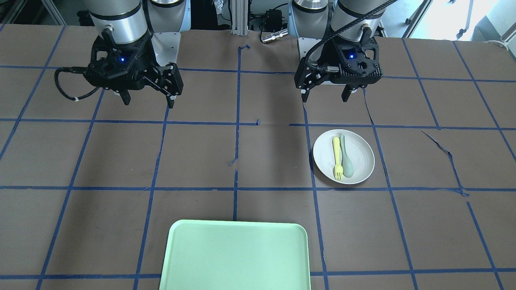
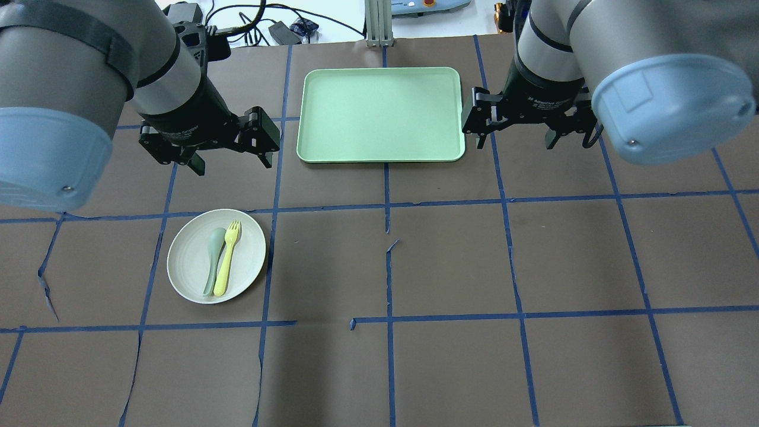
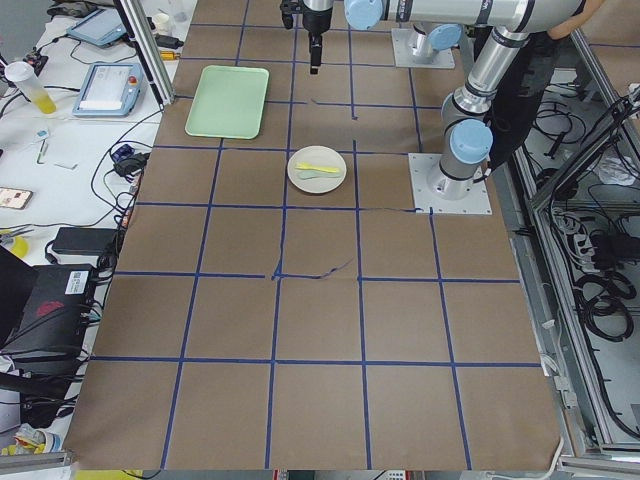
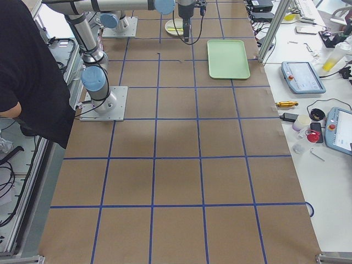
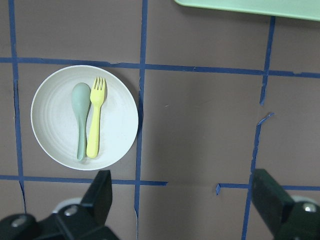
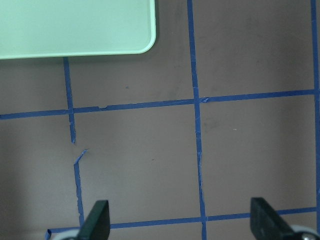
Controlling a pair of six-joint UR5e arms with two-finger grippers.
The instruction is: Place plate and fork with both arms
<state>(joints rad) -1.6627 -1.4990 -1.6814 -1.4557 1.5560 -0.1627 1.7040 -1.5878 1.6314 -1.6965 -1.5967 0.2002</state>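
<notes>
The white plate (image 2: 187, 261) lies on the table on my left side, and it also shows in the front view (image 1: 363, 159) and the left wrist view (image 5: 55, 115). The yellow fork (image 2: 227, 259) lies on it next to a grey-green spoon (image 2: 212, 261), tines pointing away from me. My left gripper (image 2: 233, 165) hangs open and empty above the table, just right of the plate. Its fingers (image 5: 100, 190) frame the left wrist view. My right gripper (image 2: 514, 142) is open and empty above the table, just right of the tray.
A mint-green rectangular tray (image 2: 379, 112) lies empty at the far middle of the table; its corner shows in the right wrist view (image 6: 75, 25). Blue tape lines grid the brown table cover, torn in places. Tablets and tools lie beyond the far edge.
</notes>
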